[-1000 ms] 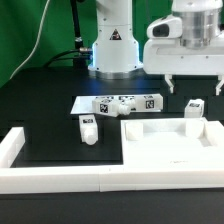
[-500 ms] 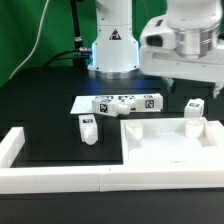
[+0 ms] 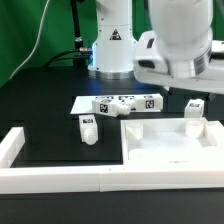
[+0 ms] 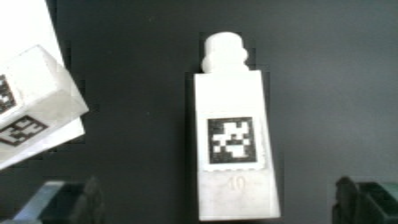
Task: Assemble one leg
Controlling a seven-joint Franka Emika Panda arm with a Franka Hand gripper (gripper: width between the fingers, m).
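In the wrist view a leg (image 4: 231, 125) lies flat on the black table, a white post with a black-and-white tag and a round peg at one end. My gripper (image 4: 214, 203) is open above it, with one dark finger (image 4: 61, 201) on each side of its square end and clear of it. In the exterior view this leg (image 3: 196, 107) lies at the right, below the arm's big white hand (image 3: 175, 60). The fingertips are hard to make out there. Another leg (image 3: 88, 127) lies flat left of the panel.
The large white panel with raised rim (image 3: 165, 148) lies at the front right. The marker board (image 3: 118, 103) lies behind it. White border rails (image 3: 60, 180) run along the front and left. Another white tagged part (image 4: 32, 105) lies close beside the leg in the wrist view.
The arm's hand has swung toward the camera and the exterior view's left, and now fills more of the picture. The legs, the panel and the marker board have not moved.
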